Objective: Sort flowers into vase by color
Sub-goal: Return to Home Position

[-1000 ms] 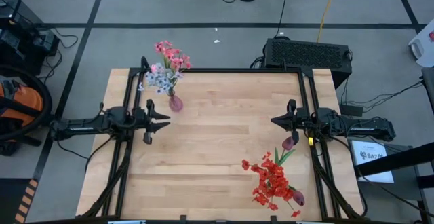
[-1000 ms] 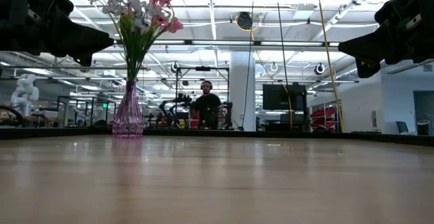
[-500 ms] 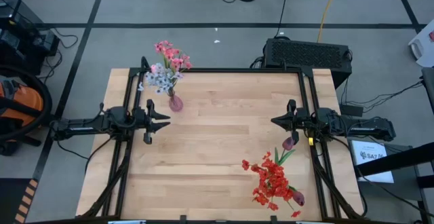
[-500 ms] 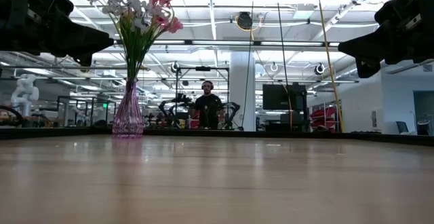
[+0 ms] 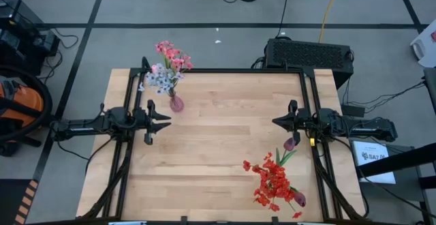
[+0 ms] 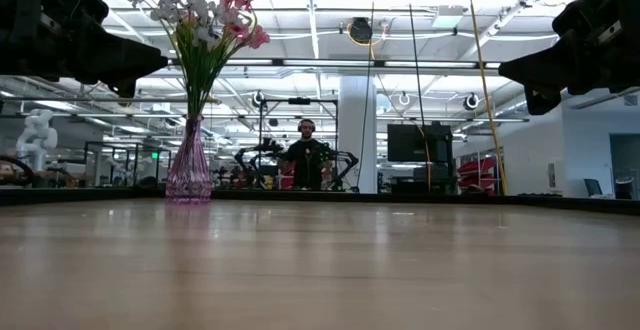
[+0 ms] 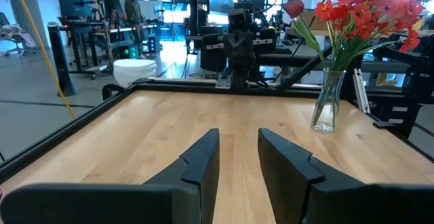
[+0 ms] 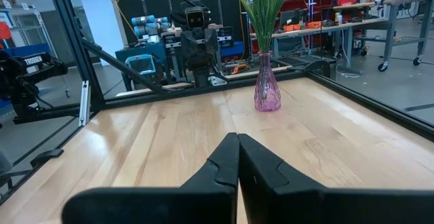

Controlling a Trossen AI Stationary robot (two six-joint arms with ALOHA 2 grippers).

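From above, the left gripper [image 5: 165, 121] hangs over the left side of the table [image 5: 225, 157] and the right gripper [image 5: 275, 121] over its right side, tips facing each other and well apart. The pink vase [image 5: 176, 103] stands just past the left gripper's tips, on the side toward the far edge. It holds pink flowers [image 5: 172, 53] and a pale blue bunch [image 5: 161, 80]. Red flowers [image 5: 272, 181] and a maroon tulip [image 5: 289, 144] stand close to the right gripper, on its near-edge side.

In the low view both grippers show as dark shapes up high, clear of the wood. The pink vase stands upright below the left one. A person [image 6: 305, 156] stands far behind.

In the left wrist view, the left gripper's fingers [image 7: 203, 159] are a little apart with nothing between them. Ahead, near the right arm, a clear vase [image 7: 325, 108] holds the red flowers.

In the right wrist view, the right gripper's fingers are pressed together and hold nothing. The pink vase stands ahead, near the left arm.
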